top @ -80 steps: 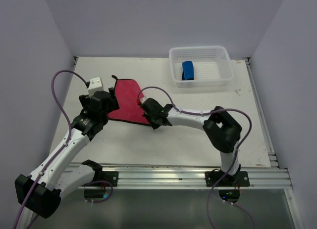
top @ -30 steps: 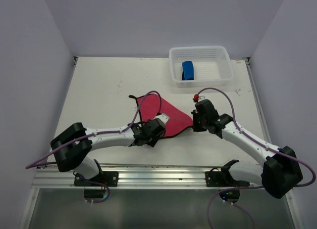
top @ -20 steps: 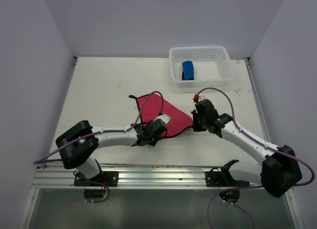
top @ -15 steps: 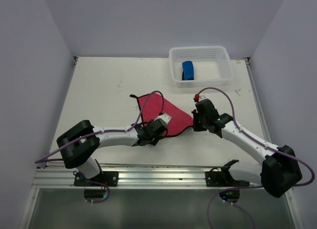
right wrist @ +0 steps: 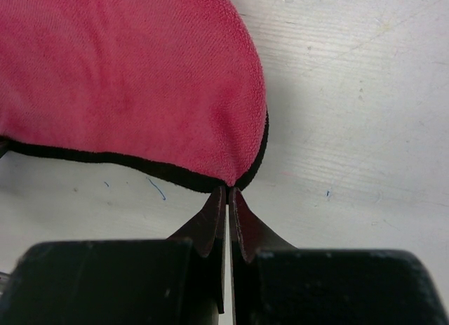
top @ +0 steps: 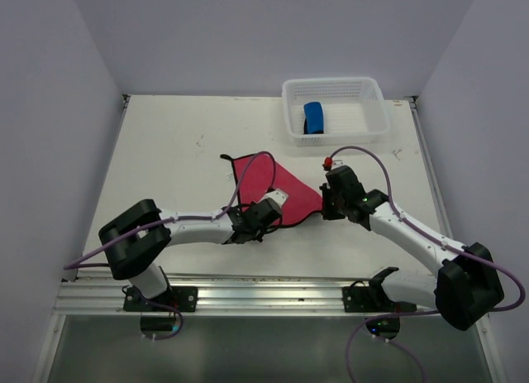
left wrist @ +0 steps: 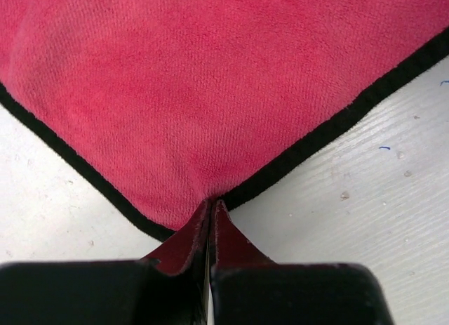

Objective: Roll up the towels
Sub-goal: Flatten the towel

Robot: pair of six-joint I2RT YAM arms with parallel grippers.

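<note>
The pink-red towel (top: 277, 189) with dark edging lies partly on the table (top: 165, 160), its right corner held up, also filling the left wrist view (left wrist: 210, 79) and the right wrist view (right wrist: 133, 72). My left gripper (top: 263, 220) is shut, pinching the towel's near corner (left wrist: 210, 201). On the towel's right corner my right gripper (top: 324, 203) is shut, its tips pinching the black hem (right wrist: 229, 189). The blue towel (top: 314, 118) sits rolled in the white basket (top: 364, 89).
The white mesh basket stands at the back right of the table. A metal rail (top: 273, 296) runs along the near edge. Purple cables (top: 248, 172) loop over the towel and arms. Grey walls (top: 50, 110) enclose the table on three sides.
My left gripper has closed onto the towel's near corner. The towel's far corner has shifted slightly. The right gripper has kept its hold and moved to the right and up.
</note>
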